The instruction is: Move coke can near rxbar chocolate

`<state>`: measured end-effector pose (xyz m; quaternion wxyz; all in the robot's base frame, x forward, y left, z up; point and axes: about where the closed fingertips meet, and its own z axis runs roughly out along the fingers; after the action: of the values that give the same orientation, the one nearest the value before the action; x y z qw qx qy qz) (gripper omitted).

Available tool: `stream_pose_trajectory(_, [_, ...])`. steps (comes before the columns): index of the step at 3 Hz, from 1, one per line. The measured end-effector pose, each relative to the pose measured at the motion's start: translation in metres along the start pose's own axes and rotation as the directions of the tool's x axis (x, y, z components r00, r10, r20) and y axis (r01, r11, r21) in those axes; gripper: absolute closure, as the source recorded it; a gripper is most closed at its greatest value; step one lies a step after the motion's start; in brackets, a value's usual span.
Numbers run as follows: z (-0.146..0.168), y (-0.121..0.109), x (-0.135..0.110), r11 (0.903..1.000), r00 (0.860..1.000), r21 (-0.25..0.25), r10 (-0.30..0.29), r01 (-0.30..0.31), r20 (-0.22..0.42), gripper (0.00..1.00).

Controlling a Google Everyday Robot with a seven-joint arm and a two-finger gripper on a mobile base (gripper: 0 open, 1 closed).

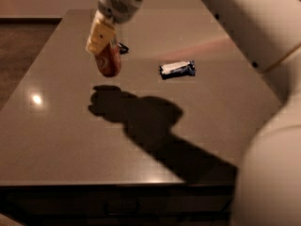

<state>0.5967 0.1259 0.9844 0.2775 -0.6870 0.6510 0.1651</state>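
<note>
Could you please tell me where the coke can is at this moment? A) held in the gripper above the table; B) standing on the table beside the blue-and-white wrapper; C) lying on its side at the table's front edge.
A: the gripper grips the coke can, tilted, clear of the table, its shadow lying separate below.

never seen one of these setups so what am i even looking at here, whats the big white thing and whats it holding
One camera looks down on a dark table. The big pale shape at right is the robot's single arm, reaching to the upper left. At its end the gripper, a two-finger clamp, is shut on a red coke can, held above the table; its shadow lies apart below. Behind it peeks a dark bar, the rxbar chocolate. Further right lies a blue-and-white wrapper.
</note>
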Motion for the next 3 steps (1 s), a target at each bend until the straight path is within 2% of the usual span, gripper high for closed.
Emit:
stream_pose_trajectory(1, [0.005,-0.039,-0.013,0.9995,1.000,0.018,0.024,-0.024,0.010,1.00])
stream_pose_trajectory(2, [0.019,-0.066,-0.010,0.9958,0.996,0.033,0.085,-0.086,0.009,1.00])
stream_pose_trajectory(3, [0.035,-0.078,0.003,0.9843,0.985,0.037,0.172,-0.173,0.006,1.00])
